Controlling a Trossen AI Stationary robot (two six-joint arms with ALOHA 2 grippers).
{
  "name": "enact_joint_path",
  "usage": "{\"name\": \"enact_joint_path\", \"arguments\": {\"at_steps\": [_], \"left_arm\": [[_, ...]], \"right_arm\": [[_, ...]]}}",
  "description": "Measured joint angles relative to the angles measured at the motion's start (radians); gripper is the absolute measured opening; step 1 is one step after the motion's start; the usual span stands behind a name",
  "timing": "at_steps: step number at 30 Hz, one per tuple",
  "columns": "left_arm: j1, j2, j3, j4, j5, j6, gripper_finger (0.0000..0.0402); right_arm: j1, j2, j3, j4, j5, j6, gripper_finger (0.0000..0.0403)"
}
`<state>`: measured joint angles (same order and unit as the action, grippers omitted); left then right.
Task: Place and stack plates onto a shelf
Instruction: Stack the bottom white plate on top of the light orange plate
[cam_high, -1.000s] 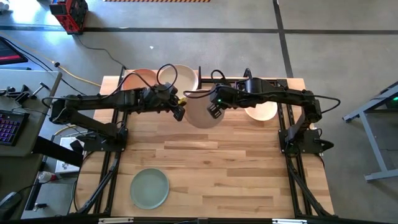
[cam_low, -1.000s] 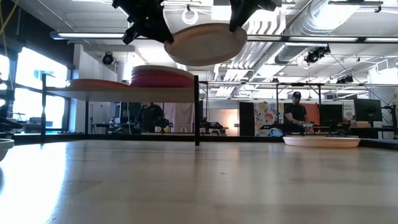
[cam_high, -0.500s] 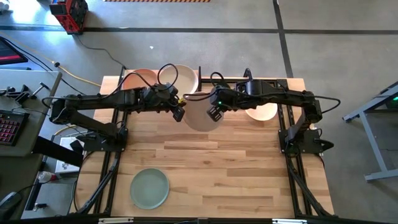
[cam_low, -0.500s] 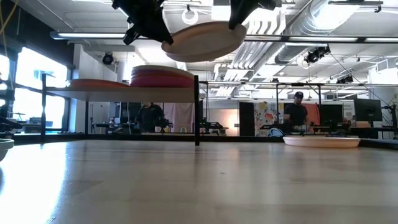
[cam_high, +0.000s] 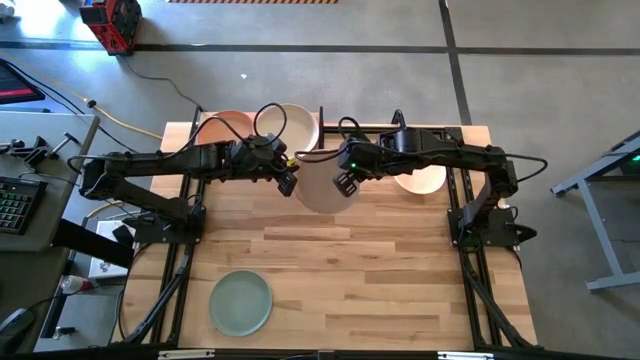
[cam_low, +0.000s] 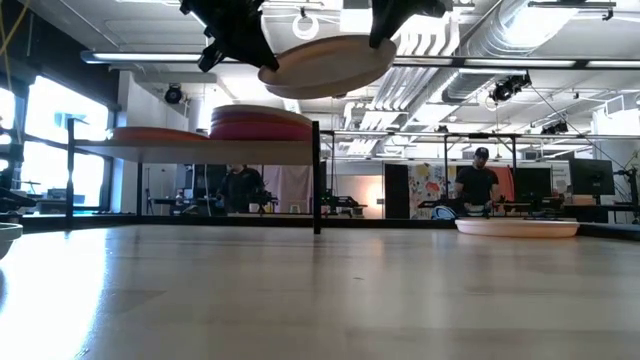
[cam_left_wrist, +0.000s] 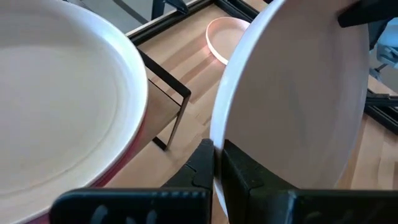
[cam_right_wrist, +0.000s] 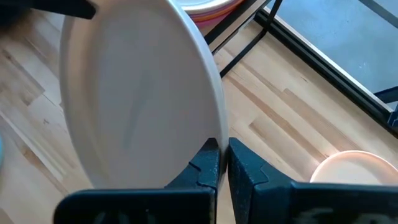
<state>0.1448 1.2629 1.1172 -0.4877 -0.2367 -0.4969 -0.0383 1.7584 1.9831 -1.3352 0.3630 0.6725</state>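
Plates sit on a slatted light-wood counter (cam_high: 330, 260) in a workshop with a grey concrete floor: a mint green plate (cam_high: 240, 303) near the front, a peach plate (cam_high: 420, 178) at the back right. Both arms reach inward from opposite sides, left end effector (cam_high: 288, 183) and right end effector (cam_high: 345, 181) each pinching one rim of a beige plate (cam_high: 320, 180) held in the air beside the shelf (cam_low: 200, 150), which carries stacked plates.

You have 5 plates visible around 1 shelf (cam_high: 262, 133): 2 stacks' tops on it, 1 airborne beside it, 2 on the table.
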Motion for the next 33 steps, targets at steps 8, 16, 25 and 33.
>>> {"name": "enact_joint_path", "arguments": {"at_steps": [8,16,25,33], "left_arm": [[0.0,0.0,0.002,-0.006,-0.001,-0.015,0.0001],[-0.001,0.0,0.004,-0.006,0.003,-0.022,0.0],[0.042,-0.032,0.005,-0.134,-0.007,-0.077,0.0001],[0.132,-0.136,0.004,-0.245,-0.012,-0.145,0.0001]], "right_arm": [[0.0,0.001,0.0,0.0,0.0,-0.012,0.0008],[0.0,0.002,0.0,0.053,0.004,-0.06,0.0084],[-0.045,-0.033,0.0,0.083,0.002,-0.176,0.0128],[-0.106,-0.077,0.0,0.068,0.005,-0.247,0.0129]]}}
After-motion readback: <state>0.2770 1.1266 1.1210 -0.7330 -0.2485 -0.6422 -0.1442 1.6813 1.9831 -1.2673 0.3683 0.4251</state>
